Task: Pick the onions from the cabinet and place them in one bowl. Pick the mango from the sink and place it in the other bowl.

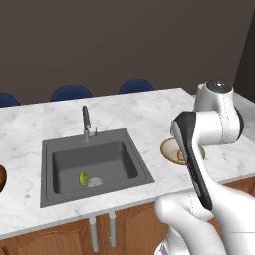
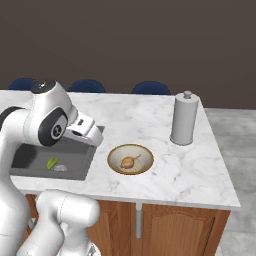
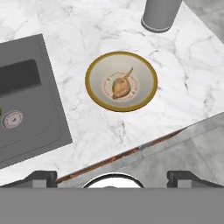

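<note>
A simulated kitchen with a dark brown back wall; a white marble counter [image 2: 165, 175] runs across it over reddish-brown wooden cupboards [image 2: 170, 227], and the tops of blue chairs [image 1: 71, 92] show behind it. A grey metal sink [image 1: 94, 167] with a dark faucet [image 1: 86, 123] is sunk into the marble. The mango [image 1: 83, 178], small and yellow-green, lies on the sink floor just beside the round drain [image 3: 12, 119], waiting to be fetched. To the sink's right sits the shallow tan bowl [image 2: 114, 154] with its darker rim, and the tan onion [image 3: 121, 86] with its thin stem rests in the middle of it, so that part of the job looks done. A second, reddish-purple onion is not evident in the bowl, though the view is coarse. At the counter's far left edge, a sliver of the dark wooden bowl [image 1: 2, 178] appears, likely meant for the mango. A grey cylindrical canister [image 2: 184, 119] stands near the tan bowl. The gripper [image 3: 112, 177] hangs above the counter's front edge, looking down on the tan bowl, its two dark fingertips [image 3: 40, 177] spread wide apart with nothing between them.
</note>
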Robot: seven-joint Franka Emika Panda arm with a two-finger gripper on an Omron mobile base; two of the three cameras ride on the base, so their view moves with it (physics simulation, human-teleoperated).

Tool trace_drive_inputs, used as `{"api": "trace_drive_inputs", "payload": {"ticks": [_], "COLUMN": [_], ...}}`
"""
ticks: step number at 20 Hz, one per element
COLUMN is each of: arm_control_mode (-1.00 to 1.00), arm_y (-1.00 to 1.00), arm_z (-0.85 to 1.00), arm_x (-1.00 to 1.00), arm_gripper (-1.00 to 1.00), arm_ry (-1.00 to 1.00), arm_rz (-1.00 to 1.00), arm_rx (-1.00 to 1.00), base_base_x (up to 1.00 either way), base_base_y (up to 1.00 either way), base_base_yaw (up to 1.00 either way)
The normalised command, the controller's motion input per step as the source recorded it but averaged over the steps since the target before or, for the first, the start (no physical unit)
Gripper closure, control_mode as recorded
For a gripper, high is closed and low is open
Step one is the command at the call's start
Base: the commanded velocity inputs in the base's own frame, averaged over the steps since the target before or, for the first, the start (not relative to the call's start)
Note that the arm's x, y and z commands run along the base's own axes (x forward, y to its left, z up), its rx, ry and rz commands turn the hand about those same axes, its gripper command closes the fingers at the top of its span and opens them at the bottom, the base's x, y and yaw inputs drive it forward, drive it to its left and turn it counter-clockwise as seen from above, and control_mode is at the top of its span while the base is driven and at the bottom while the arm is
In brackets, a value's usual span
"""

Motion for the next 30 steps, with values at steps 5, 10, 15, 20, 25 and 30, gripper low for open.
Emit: {"api": "trace_drive_inputs", "payload": {"ticks": [5,10,15,20,25,30], "arm_control_mode": [1.0,1.0,1.0,1.0,1.0,1.0], "arm_y": [0.0,0.0,0.0,0.0,0.0,0.0], "arm_z": [0.0,0.0,0.0,0.0,0.0,0.0], "arm_x": [-0.34,0.0,0.0,0.0,0.0,0.0], "arm_gripper": [-1.0,-1.0,-1.0,-1.0,-1.0,-1.0], "arm_ry": [-0.02,0.0,0.0,0.0,0.0,0.0], "arm_rz": [0.02,0.0,0.0,0.0,0.0,0.0], "arm_rx": [0.0,0.0,0.0,0.0,0.0,0.0], "base_base_x": [-0.07,-0.08,-0.01,0.0,0.0,0.0], "base_base_y": [0.02,-0.11,-0.02,-0.01,0.0,0.0], "base_base_yaw": [0.0,-0.07,-0.42,-0.42,-0.48,-0.48]}}
